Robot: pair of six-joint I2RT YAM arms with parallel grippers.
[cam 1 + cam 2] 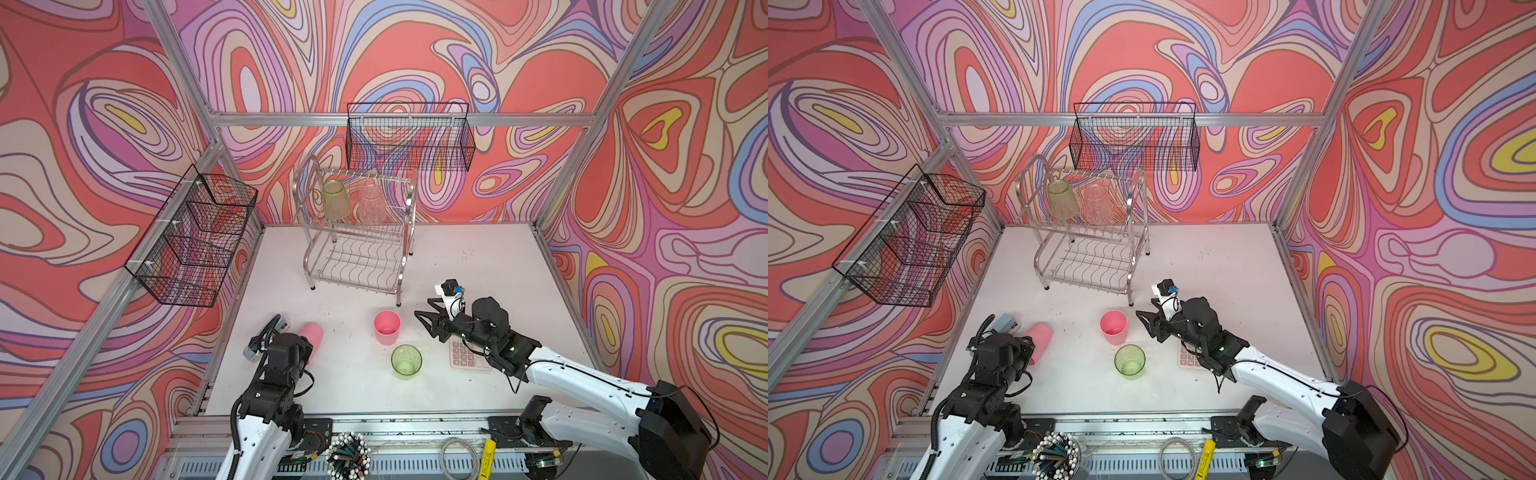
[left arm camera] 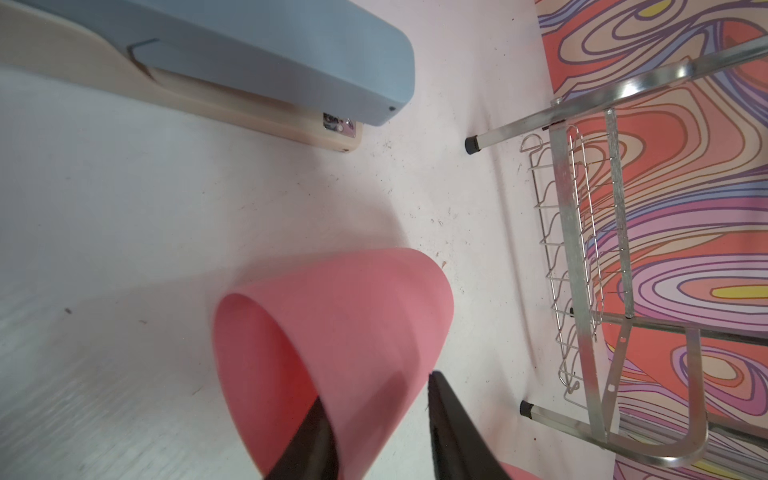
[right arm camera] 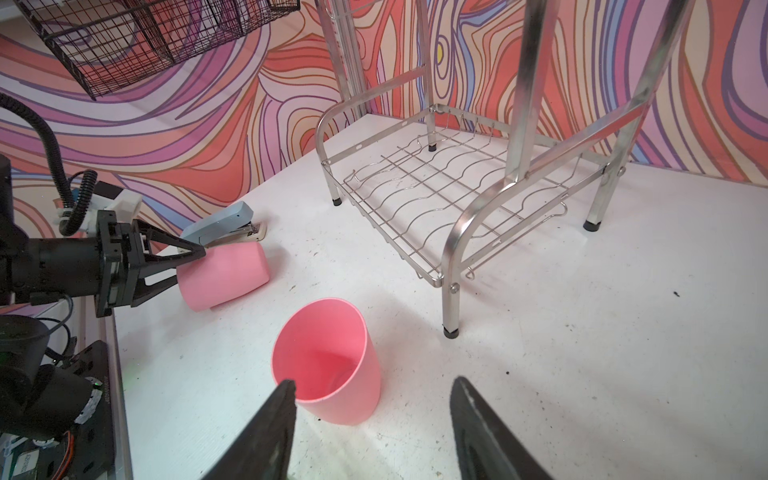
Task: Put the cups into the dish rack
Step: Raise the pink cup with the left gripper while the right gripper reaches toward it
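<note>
**At the table's left edge: a thin pink wall between two fingers**

Between the fingers of the left gripper (image 2: 374,386) sits the wall of the tipped pink cup (image 2: 353,316), one finger inside the mouth and one outside. The jaws stand wider than that thin wall, so I read no clamp yet. This cup lies on its side on the table (image 1: 457,257), just beside a stapler (image 2: 257,62), mouth toward the arm.

I judge it to be light, smooth plastic with some spring. A pinch on the rim should carry it, though a hard squeeze could oval the mouth and a slack one could let it swivel.

Farther out, the right gripper (image 3: 374,381) hangs wide apart and empty just beside the upright pink cup (image 3: 332,365). A green cup (image 1: 406,360) stands near. Beyond, the dish rack (image 1: 357,266) carries a green tumbler (image 1: 333,197) and a ribbed clear tumbler (image 1: 371,203), apparently mouth-down, on its upper tier.
</note>
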